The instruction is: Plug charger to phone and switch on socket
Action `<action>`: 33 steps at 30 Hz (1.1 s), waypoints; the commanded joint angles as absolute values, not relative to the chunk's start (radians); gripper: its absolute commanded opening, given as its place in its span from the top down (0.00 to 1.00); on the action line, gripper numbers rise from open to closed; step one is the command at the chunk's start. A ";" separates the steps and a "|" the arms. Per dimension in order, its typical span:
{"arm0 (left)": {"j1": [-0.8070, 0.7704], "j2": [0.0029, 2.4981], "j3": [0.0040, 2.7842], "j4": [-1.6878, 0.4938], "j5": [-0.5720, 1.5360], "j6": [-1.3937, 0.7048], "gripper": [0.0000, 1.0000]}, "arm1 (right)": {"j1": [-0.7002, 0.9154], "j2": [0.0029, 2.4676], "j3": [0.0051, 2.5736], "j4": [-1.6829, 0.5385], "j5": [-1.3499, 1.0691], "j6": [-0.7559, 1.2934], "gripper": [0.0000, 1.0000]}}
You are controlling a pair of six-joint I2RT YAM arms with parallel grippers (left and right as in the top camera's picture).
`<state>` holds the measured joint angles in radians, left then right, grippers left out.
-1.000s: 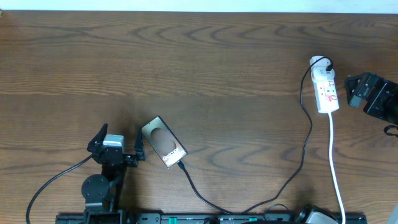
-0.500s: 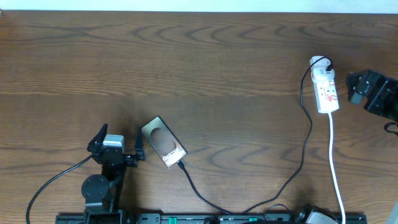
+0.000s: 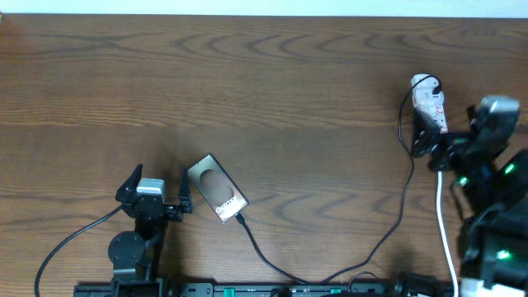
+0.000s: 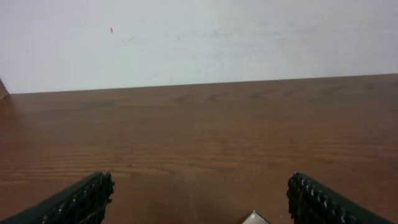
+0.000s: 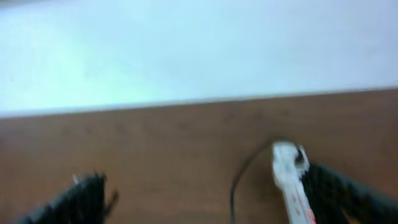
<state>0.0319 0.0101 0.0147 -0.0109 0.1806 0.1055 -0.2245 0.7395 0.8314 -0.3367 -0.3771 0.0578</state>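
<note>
The bronze phone [image 3: 216,189] lies flat at the near left, and one pale corner of it [image 4: 254,218] shows in the left wrist view. The thin black charger [image 3: 406,186] runs from the phone's near end across the table to the far end of the white socket [image 3: 429,103]. My left gripper [image 3: 158,191] [image 4: 199,200] stands open just left of the phone, holding nothing. My right gripper [image 3: 440,142] [image 5: 205,199] is open over the socket's near end. In the blurred right wrist view the socket [image 5: 287,177] lies against the right finger.
The socket's white cord [image 3: 445,223] runs toward the near edge beside the right arm. A black rail [image 3: 272,289] lines the near edge. A pale wall [image 4: 199,37] rises behind the table's far edge.
My right arm has swung in from the right edge and now hangs over the socket's near end. The left arm, phone and charger have not moved.
</note>
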 commanded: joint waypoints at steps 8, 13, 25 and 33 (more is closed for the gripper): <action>0.036 0.004 0.004 -0.056 0.197 0.112 0.08 | -0.124 0.455 0.262 0.242 -0.332 0.052 0.01; 0.036 0.004 0.004 -0.056 0.197 0.112 0.08 | -0.070 0.348 0.075 0.395 -0.218 0.052 0.01; 0.036 0.004 0.004 -0.056 0.197 0.112 0.08 | 0.056 0.079 0.006 0.104 0.128 0.047 0.01; 0.036 0.004 0.004 -0.056 0.197 0.112 0.08 | 0.086 0.005 0.006 -0.054 0.212 0.053 0.01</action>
